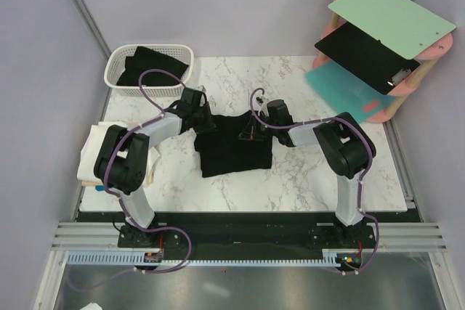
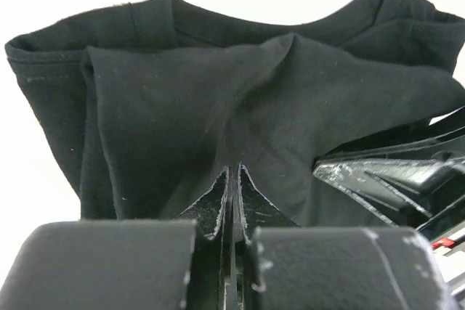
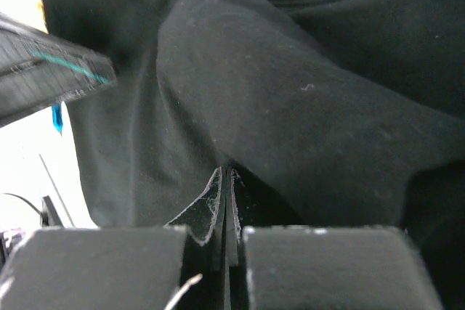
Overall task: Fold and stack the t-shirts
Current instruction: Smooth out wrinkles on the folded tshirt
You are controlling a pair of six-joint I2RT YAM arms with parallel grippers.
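as left gripper (image 2: 232, 179) and right gripper (image 3: 225, 179) each clamp the far edge of the shirt (image 1: 236, 154), its body lies toward the near edge of the table (image 1: 309, 176)

T-shirt (image 1: 236, 149) at centre of table (image 1: 305, 176); basket (image 1: 115, 70) back left, rack (image 1: 389, 38) back right.

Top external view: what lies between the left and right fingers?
Only the black t-shirt: its far edge spans from the left gripper to the right gripper, both shut on it. Top external view shows this; wrist views confirm the pinch.
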